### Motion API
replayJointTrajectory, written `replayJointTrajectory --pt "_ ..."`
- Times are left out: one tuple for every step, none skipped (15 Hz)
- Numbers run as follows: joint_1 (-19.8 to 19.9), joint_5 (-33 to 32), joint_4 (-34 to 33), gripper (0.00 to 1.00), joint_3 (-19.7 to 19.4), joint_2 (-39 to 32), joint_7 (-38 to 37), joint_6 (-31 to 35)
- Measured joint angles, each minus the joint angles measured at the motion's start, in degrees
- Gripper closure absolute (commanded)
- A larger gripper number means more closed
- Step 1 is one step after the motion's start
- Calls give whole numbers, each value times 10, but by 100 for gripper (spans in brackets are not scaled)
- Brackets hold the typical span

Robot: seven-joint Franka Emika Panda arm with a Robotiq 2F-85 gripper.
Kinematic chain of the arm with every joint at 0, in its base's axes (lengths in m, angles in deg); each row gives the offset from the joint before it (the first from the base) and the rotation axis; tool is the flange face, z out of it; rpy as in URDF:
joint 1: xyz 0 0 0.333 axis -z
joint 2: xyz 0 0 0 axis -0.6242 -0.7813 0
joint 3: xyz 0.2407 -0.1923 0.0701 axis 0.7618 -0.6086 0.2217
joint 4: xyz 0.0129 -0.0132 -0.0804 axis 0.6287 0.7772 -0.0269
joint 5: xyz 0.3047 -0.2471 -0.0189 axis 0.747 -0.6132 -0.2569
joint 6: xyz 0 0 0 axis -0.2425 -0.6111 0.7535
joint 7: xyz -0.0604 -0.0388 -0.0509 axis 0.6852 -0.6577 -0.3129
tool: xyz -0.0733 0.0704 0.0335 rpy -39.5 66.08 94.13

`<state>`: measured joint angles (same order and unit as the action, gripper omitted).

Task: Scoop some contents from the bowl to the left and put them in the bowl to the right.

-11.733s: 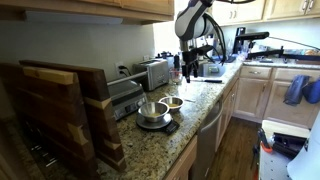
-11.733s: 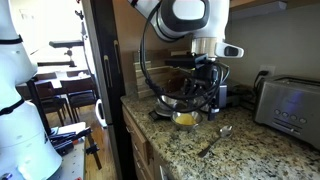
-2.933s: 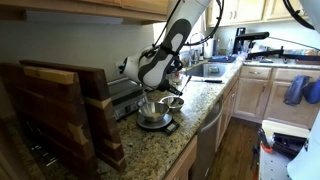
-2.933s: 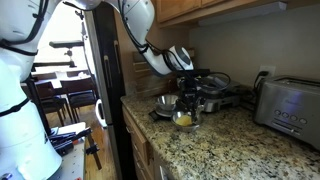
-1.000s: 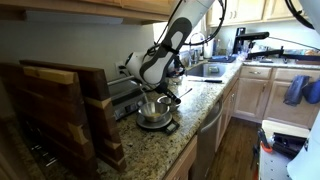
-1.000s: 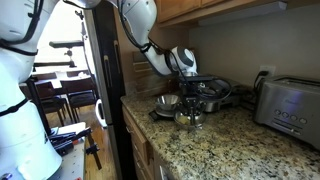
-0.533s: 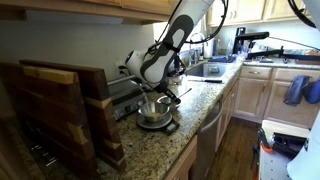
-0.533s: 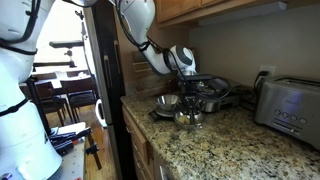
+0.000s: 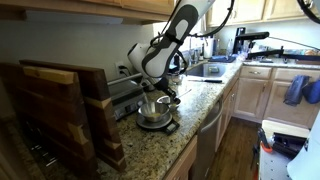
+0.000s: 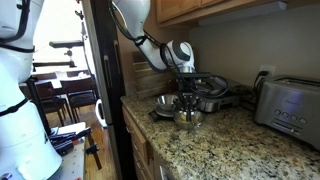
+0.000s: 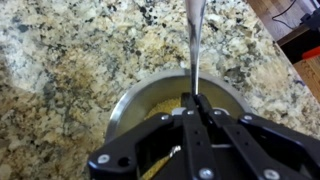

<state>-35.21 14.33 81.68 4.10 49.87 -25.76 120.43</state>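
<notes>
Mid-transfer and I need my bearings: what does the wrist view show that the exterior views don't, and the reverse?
Only the wrist view: a close look at the yellowish contents inside the bowl, and at the gripper shut on the spoon. Only an exterior view: a second bowl beside the first one, the toaster and the arm. Both: the gripper over that bowl on the granite counter.
</notes>
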Motion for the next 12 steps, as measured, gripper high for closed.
replayJointTrajectory --pt "1 4 4 96 0 4 4 2" --pt "3 7 7 97 0 10 6 4" --pt "4 9 12 96 0 15 9 6" --pt "6 11 15 97 0 20 11 9" --pt "7 12 19 97 0 25 12 11" --pt "9 13 23 96 0 31 13 12" --pt "10 13 26 96 0 35 13 13" --pt "12 13 30 96 -1 41 13 15" --pt "13 13 33 96 -1 46 13 15" --pt "14 13 35 96 -2 49 13 16" --pt "14 13 37 96 -2 55 13 17" --pt "14 13 40 96 -3 60 13 19"
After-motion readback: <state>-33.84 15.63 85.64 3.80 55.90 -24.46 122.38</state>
